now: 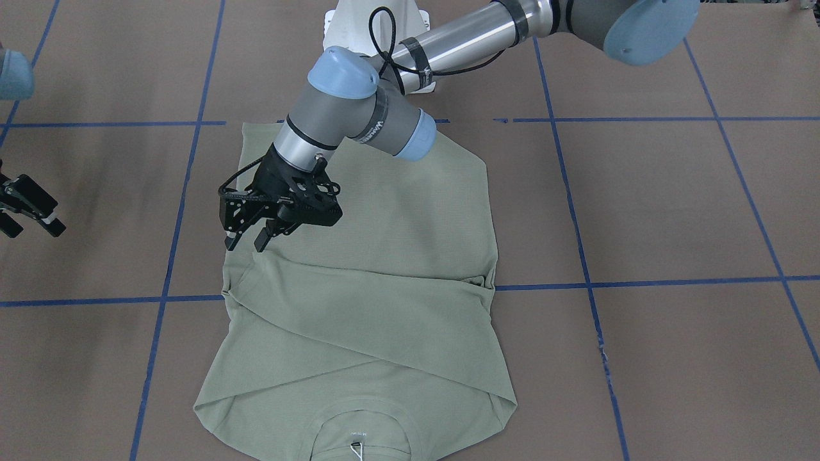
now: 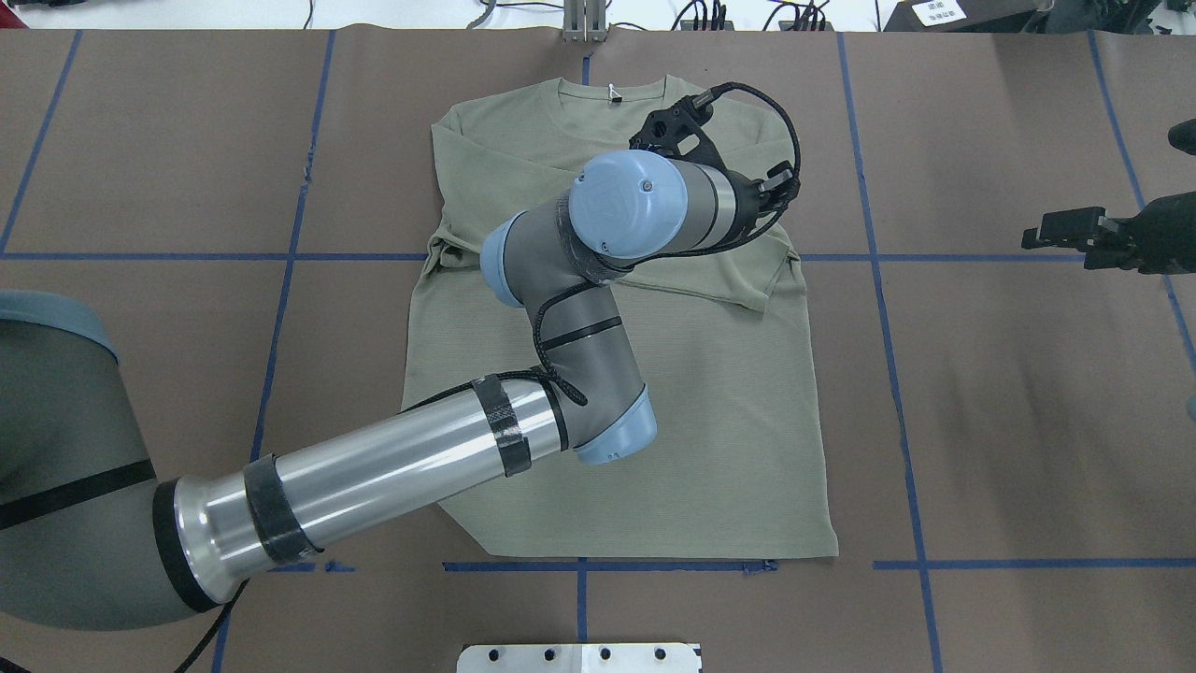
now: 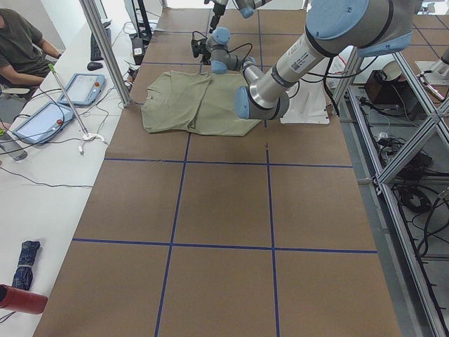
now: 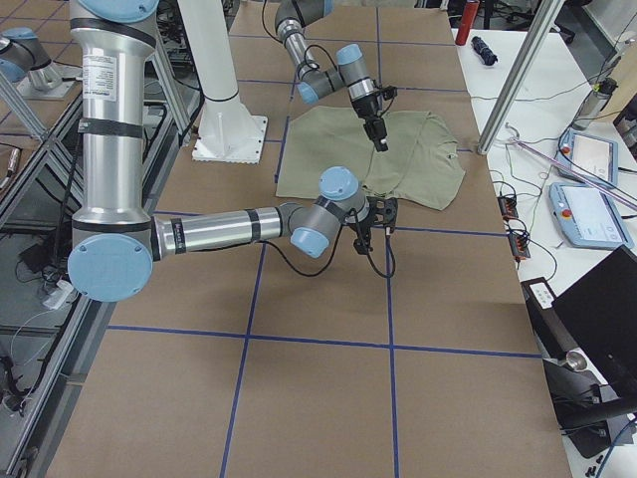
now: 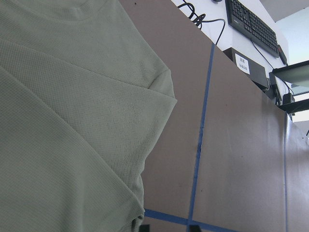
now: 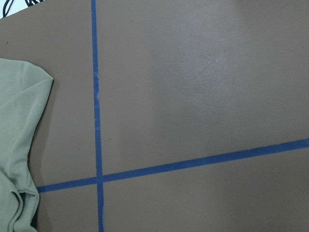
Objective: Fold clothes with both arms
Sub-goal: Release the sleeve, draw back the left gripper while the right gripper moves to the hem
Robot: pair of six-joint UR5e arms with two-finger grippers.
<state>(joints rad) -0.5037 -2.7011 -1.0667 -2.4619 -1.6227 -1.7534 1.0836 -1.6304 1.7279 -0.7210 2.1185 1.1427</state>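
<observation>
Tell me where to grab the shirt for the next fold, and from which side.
Take the shirt by its hem, the straight edge nearest the robot, pinching near its corners from the robot's side. The sleeves lie crossed over the chest, so the body is one flat panel. That edge rests free on the table and could probably be carried up to the collar.

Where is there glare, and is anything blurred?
Overhead exterior: glare streaks the silver tube of the left arm. Right wrist view: a pale sheen on the brown table cover. Left wrist view: shirt weave sharp, top right corner washed out.
</observation>
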